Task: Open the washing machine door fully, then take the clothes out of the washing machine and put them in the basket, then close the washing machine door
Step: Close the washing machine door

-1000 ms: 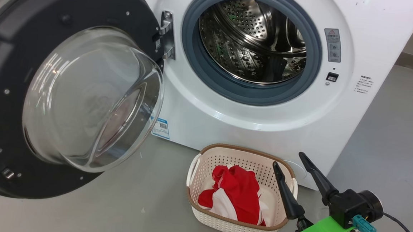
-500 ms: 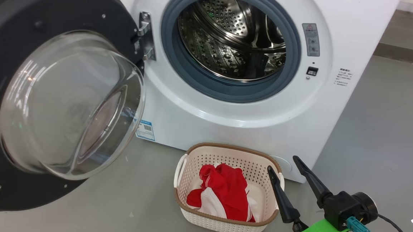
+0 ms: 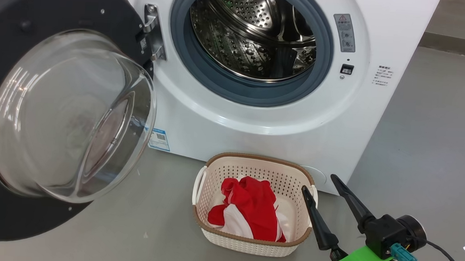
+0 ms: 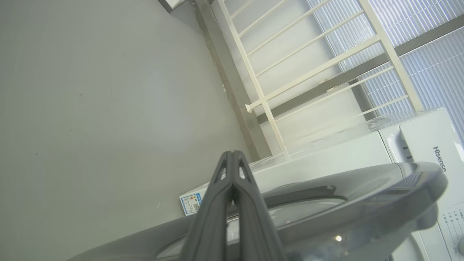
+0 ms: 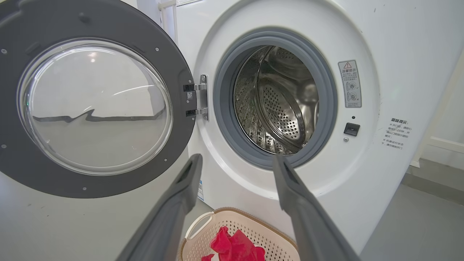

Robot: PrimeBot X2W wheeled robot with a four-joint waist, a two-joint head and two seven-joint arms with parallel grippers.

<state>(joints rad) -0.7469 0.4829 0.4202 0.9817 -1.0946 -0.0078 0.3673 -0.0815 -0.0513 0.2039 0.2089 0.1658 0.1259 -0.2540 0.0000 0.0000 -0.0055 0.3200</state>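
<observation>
The white washing machine [image 3: 256, 136] stands with its door [image 3: 5, 19] swung wide to the left, glass bowl facing me. Its steel drum [image 3: 254, 31] holds no fabric that I can see. Red and white clothes [image 3: 251, 212] lie in the cream basket [image 3: 255, 158] on the floor in front. My right gripper [image 3: 318, 182] is open and holds nothing, just right of the basket; in the right wrist view this gripper [image 5: 237, 157] points at the drum [image 5: 282, 108], above the basket [image 5: 203, 224]. My left gripper [image 4: 232, 154] is shut on nothing, over the door's outer rim [image 4: 362, 181].
Grey floor [image 3: 426, 130] spreads to the right of the machine and in front of the basket. A cream railing [image 4: 308, 72] and window blinds stand beyond the machine in the left wrist view. A cable [image 3: 447, 256] trails from my right wrist.
The whole head view has shifted, so the machine, door and basket sit further left and higher in it. The things themselves and the right gripper's opening look unchanged.
</observation>
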